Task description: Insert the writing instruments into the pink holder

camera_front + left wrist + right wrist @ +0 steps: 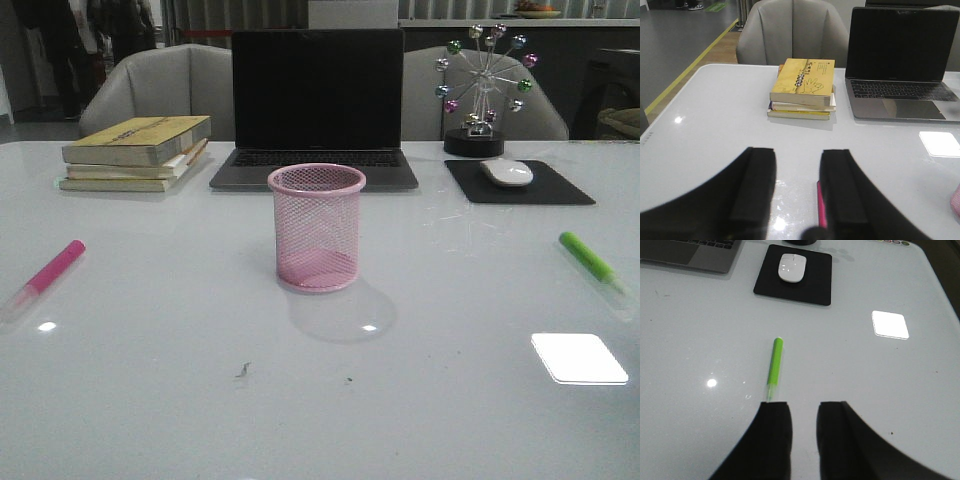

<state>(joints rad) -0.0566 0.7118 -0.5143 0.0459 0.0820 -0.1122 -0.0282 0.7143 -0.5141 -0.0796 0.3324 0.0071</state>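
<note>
The pink mesh holder (pixel 317 227) stands upright and empty at the table's middle. A hot pink highlighter (pixel 45 278) lies flat at the far left; a green highlighter (pixel 592 260) lies flat at the far right. Neither arm shows in the front view. In the left wrist view my left gripper (pixel 797 165) is open above the table, and a strip of the pink highlighter (pixel 821 210) shows beside one finger, the rest hidden. In the right wrist view my right gripper (pixel 804 407) is open, and the green highlighter (pixel 774 367) runs out from behind one fingertip.
A stack of books (pixel 137 152) sits at the back left. A dark laptop (pixel 316 105) stands behind the holder. A white mouse (pixel 507 172) on a black pad (pixel 560 188) and a ferris-wheel ornament (pixel 482 90) are at the back right.
</note>
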